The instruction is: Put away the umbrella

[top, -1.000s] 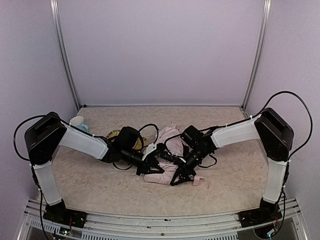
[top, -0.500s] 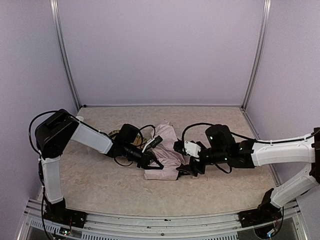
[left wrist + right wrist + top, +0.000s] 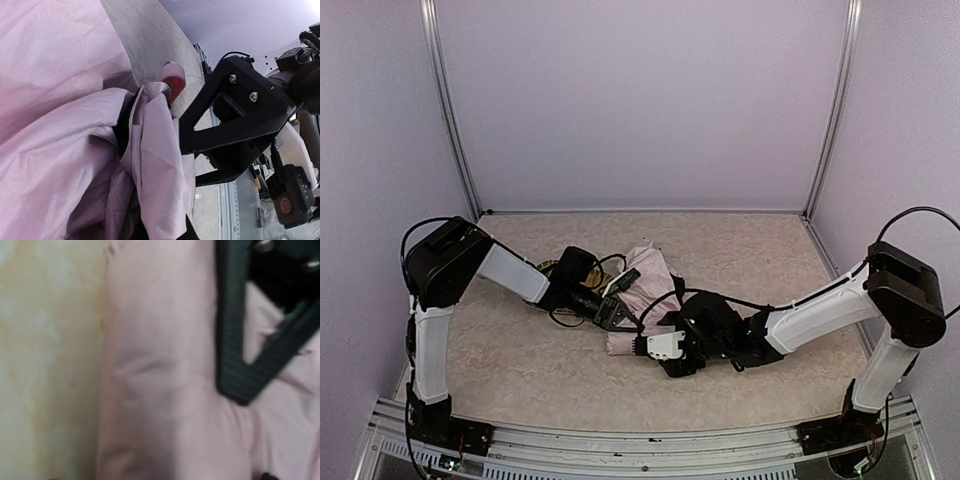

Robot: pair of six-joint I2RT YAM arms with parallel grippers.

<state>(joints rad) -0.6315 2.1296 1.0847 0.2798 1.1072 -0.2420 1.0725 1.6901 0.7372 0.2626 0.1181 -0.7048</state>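
Most of the umbrella (image 3: 650,283) is hidden. Its handle and ribs cannot be made out, only crumpled pale pink canopy on the mottled beige table (image 3: 520,350), lying between the two grippers. The left gripper (image 3: 617,316) is pressed together, pinching a thin matte fold of that fabric. Just beyond its tips a small rounded pink-and-red tip (image 3: 173,81) pokes out. The right gripper (image 3: 656,347) sits at the canopy's near edge. Its wrist view is blurred, with one black triangular finger (image 3: 231,340) over fabric, but the gripper is spread wide.
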